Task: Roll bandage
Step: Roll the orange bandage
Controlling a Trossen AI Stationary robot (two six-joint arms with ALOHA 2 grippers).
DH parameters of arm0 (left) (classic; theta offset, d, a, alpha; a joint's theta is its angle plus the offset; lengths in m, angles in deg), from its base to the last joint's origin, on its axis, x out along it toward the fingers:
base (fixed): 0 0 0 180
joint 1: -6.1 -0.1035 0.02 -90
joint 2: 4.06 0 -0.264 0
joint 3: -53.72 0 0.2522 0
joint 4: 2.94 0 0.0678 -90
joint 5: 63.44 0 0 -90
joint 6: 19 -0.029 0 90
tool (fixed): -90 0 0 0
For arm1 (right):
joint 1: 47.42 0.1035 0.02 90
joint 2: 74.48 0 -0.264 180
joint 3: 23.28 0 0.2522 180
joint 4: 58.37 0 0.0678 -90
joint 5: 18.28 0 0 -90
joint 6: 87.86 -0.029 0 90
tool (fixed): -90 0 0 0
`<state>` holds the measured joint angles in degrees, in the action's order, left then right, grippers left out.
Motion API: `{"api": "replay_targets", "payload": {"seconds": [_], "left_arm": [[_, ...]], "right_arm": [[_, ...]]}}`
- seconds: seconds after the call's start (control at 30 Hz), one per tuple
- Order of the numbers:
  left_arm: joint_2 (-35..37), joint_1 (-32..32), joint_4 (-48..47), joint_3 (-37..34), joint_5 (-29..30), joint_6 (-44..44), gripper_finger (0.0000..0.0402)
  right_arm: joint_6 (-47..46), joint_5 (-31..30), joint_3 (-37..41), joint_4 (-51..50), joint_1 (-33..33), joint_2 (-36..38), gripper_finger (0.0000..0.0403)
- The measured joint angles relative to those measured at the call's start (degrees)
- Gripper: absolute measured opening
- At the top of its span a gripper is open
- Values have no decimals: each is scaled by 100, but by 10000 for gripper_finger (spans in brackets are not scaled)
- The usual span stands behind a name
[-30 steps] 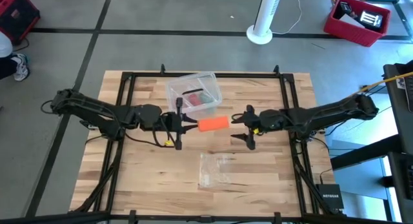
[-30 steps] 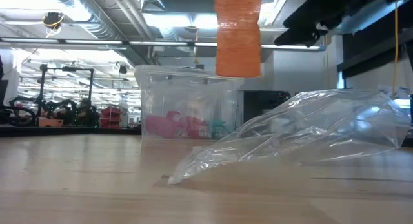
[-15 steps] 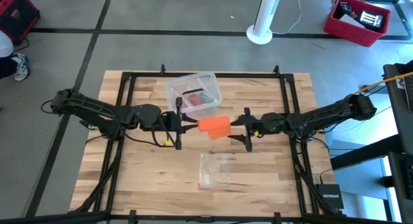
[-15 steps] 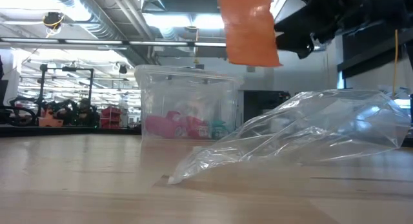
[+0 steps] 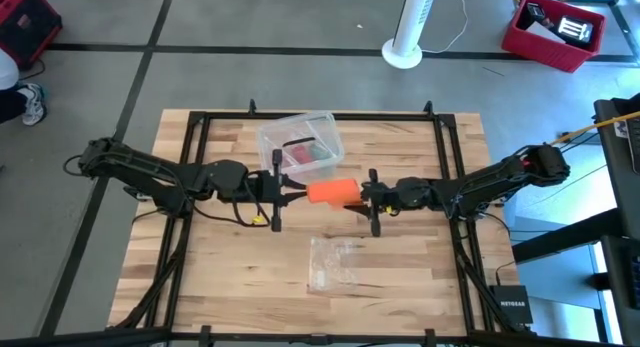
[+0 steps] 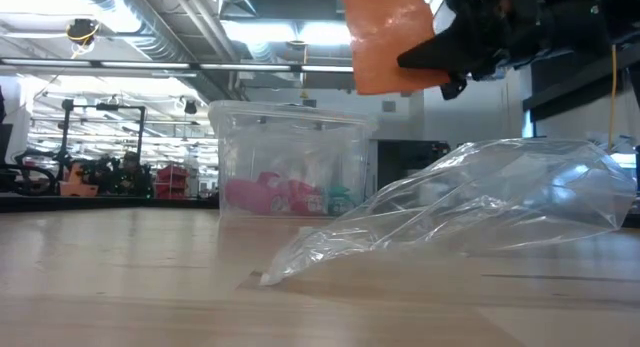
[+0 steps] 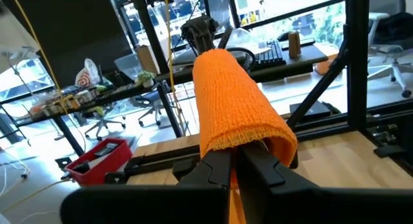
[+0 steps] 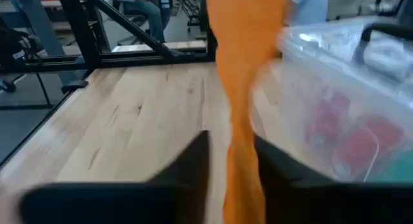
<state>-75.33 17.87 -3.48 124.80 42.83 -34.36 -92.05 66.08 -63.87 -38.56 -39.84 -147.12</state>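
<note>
In the high view, the left gripper [image 5: 279,190] and the right gripper [image 5: 366,198] meet at the table's middle, the left holding one end of the orange bandage [image 5: 331,192] and the right closing on the other above the wood. In the low view the bandage [image 6: 388,39] hangs high over the clear plastic wrapper [image 6: 470,209], with the clear box [image 6: 288,159] behind. In the left wrist view the fingers [image 7: 213,172] are closed on the bandage [image 7: 233,108]; in the right wrist view the strip [image 8: 242,95] passes between that gripper's fingers [image 8: 190,159].

This is a robotics lab or workshop: a butcher-block bench [image 5: 230,277] in a black metal frame [image 5: 195,122] stands on a grey concrete floor [image 5: 250,77] marked with dark lines. Exposed ducts and strip lights [image 6: 150,27] run overhead, office chairs [image 7: 103,124] and cluttered desks [image 7: 284,53] sit behind, and a red bin [image 5: 555,32] holds parts
</note>
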Motion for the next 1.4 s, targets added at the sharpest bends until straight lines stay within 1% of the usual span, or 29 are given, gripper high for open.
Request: {"api": "replay_targets", "payload": {"seconds": [0.03,0.07,0.1,0.2,0.3,0.37,0.6,0.7,0.77,0.87,1.0,1.13,1.4], "left_arm": [[0,0,8,0,-2,19,4],[0,0,15,0,-2,31,4],[0,0,51,-1,-2,41,4],[0,0,362,-2,-4,41,4],[23,0,780,-5,-30,40,4],[42,-27,1068,-4,-55,36,4],[103,-259,1354,-4,-60,-47,4],[105,-366,1268,-4,198,-208,4],[98,-432,1235,-7,458,-418,4],[98,-537,1083,-7,698,-761,4],[98,-633,789,-18,789,-976,4],[96,-702,811,-253,939,-1088,4],[91,-718,895,-672,995,-1067,4]], "right_arm": [[103,73,0,90,23,0,40],[209,78,0,199,69,0,21],[298,66,0,257,116,2,14],[297,-94,0,183,204,2,19],[249,-197,0,77,332,2,6],[174,-280,-2,82,480,4,8],[34,-848,-10,75,1003,20,5],[-53,-987,-109,40,1255,64,6],[-52,-1009,-245,58,1420,80,4],[-49,-1036,-512,-192,1665,135,5],[-44,-1177,-1044,-672,1916,177,4],[39,-1177,-1660,-1259,2093,175,3],[458,-1185,-2832,-2239,2168,166,6]]}}
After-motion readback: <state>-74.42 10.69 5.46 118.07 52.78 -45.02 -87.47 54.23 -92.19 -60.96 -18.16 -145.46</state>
